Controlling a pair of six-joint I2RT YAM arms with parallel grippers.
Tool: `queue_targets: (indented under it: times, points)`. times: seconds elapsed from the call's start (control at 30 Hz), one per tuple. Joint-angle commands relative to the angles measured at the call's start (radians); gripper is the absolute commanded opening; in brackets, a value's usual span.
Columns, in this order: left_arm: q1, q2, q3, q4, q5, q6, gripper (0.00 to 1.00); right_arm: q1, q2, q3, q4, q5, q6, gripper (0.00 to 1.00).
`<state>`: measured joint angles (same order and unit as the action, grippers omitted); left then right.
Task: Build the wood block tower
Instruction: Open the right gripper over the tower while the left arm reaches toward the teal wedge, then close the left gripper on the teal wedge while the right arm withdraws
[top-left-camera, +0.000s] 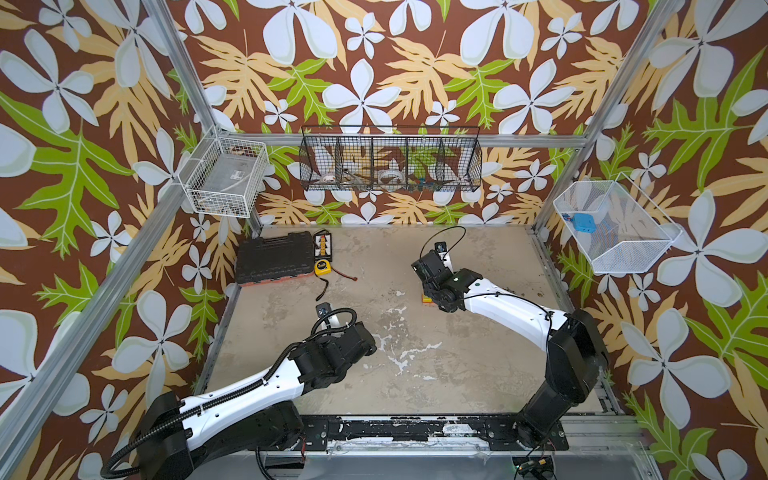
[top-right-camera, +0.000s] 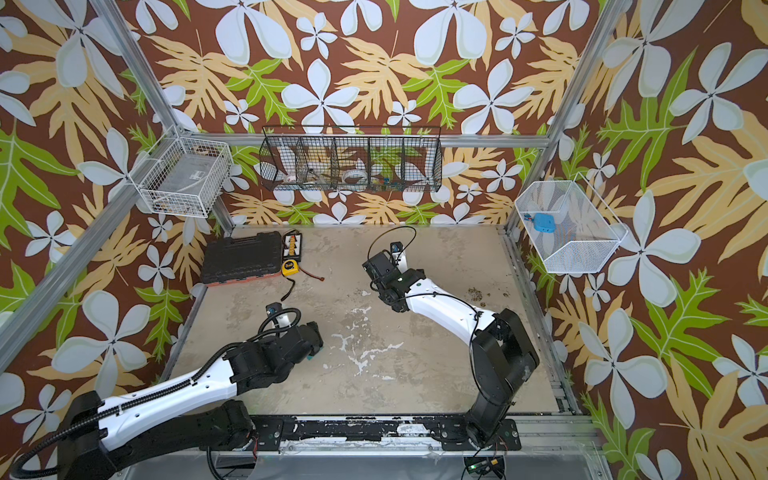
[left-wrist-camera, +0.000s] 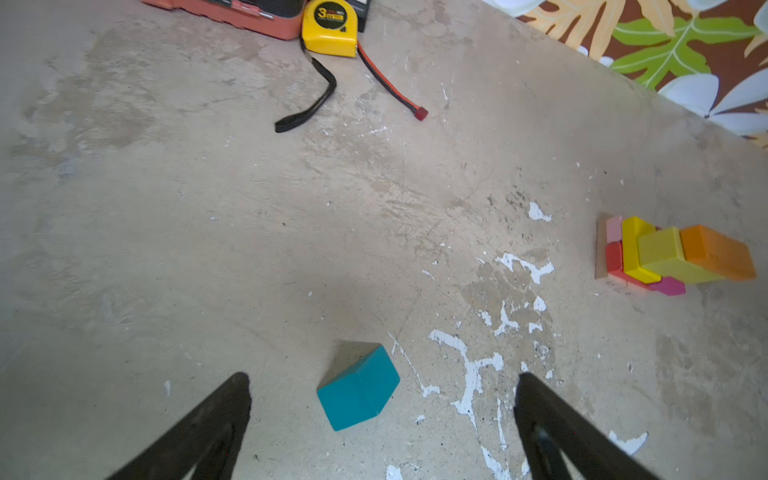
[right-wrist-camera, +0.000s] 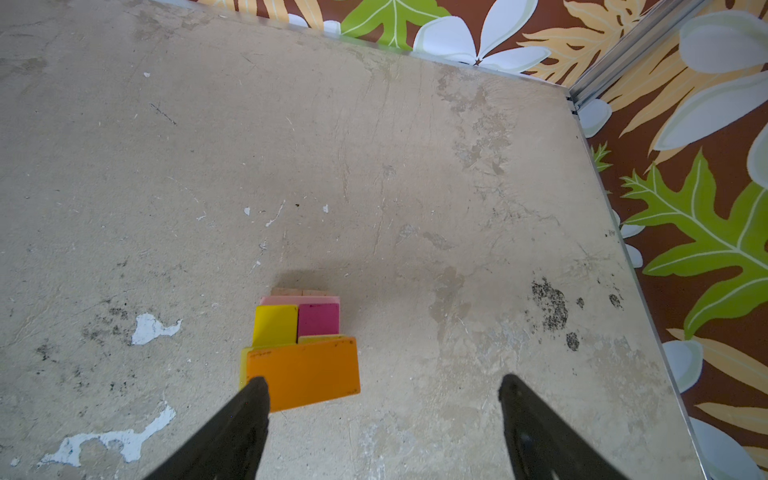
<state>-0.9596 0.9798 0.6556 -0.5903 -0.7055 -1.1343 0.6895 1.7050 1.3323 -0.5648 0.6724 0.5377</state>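
Worn tabletop (left-wrist-camera: 166, 208): teal block (left-wrist-camera: 357, 386) lies between fingers (left-wrist-camera: 224, 411) of spread left hand (left-wrist-camera: 383, 375).

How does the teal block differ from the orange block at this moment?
The teal block is roof-shaped with sloped faces; the orange block is a flat rectangular brick. The teal block lies alone on the table; the orange block sits on top of the tower. Both are solid-coloured blocks.

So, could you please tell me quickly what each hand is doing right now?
Left hand: open, holding nothing; teal block lies loose nearby.
Right hand: open, holding nothing, by the tower.
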Motion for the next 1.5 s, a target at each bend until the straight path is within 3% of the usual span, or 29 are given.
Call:
queue_targets:
  times: [0.0,0.07,0.2,0.47,1.23,1.47]
  points:
    - [-0.002,-0.056,-0.02,-0.086,-0.019,-0.036,1.0,0.0,-0.004,0.003,0.009,-0.013,-0.007,0.87]
    - [-0.001,-0.124,-0.073,-0.004,0.059,0.051,1.0,0.0,-0.004,0.004,0.009,-0.014,-0.008,0.88]
    - [0.001,-0.187,-0.136,0.055,0.139,0.062,1.0,-0.001,-0.01,-0.001,0.012,-0.02,-0.012,0.88]
    - [0.0,0.041,-0.138,0.112,0.212,0.137,1.0,-0.002,-0.003,-0.001,0.013,-0.011,-0.018,0.89]
    - [0.0,0.337,-0.142,0.244,0.199,0.148,0.96,-0.001,-0.001,0.005,0.009,-0.02,-0.022,0.9]
    - [0.0,0.412,-0.096,0.327,0.2,0.248,0.92,-0.001,-0.002,0.006,0.009,-0.027,-0.024,0.9]
